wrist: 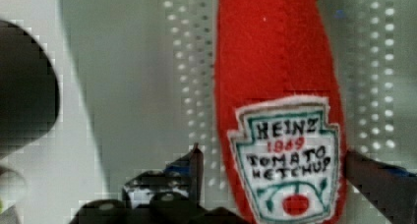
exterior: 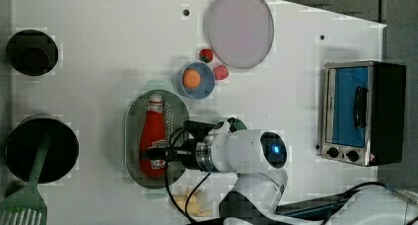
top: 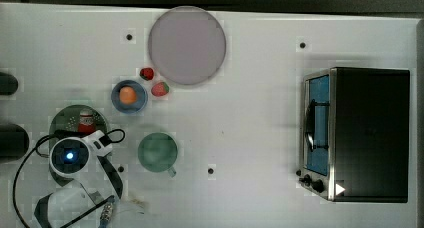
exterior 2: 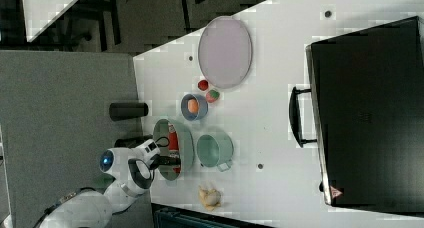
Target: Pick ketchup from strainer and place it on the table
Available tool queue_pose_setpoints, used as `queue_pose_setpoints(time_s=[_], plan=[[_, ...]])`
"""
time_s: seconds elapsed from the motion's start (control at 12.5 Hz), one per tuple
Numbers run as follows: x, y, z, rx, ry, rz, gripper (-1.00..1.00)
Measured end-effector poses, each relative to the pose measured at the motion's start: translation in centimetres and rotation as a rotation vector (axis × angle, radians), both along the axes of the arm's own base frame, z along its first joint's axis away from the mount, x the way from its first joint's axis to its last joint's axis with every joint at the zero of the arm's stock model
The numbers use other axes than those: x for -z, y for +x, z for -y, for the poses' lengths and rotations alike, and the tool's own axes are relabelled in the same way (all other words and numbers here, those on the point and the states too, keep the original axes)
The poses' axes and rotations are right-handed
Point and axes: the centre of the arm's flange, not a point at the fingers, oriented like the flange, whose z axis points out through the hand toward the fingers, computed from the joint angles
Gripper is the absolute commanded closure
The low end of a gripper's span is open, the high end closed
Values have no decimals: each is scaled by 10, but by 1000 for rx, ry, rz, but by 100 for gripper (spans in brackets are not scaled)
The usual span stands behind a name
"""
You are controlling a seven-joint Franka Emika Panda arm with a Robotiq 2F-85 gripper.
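From my remote seat, going left to right in the left view, I see two dark pots (exterior: 32, 52) at the far edge, then the strainer (exterior: 132, 136) with the ketchup (exterior: 154, 131) lying lengthwise inside it, cap toward twelve o'clock. The gripper (exterior: 160, 155) sits over the bottle's lower body, fingers spread wide, one on each side of the label (in the wrist view I see a gap between the left fingertip and the red cloth), so nothing is grasped. At one o'clock from the strainer stands the blue bowl (exterior: 197, 82) holding an orange ball. Further right on the table (exterior: 98, 27) sits the toaster oven (exterior: 362, 111).
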Motion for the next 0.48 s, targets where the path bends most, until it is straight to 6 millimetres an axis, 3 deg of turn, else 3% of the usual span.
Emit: queue_pose_setpoints(time_s=[0.08, 0.32, 0.48], plan=[[5, 0, 2, 3, -9, 3, -92], [11, 1, 4, 5, -28, 19, -20], [1, 6, -1, 3, -19, 43, -18]])
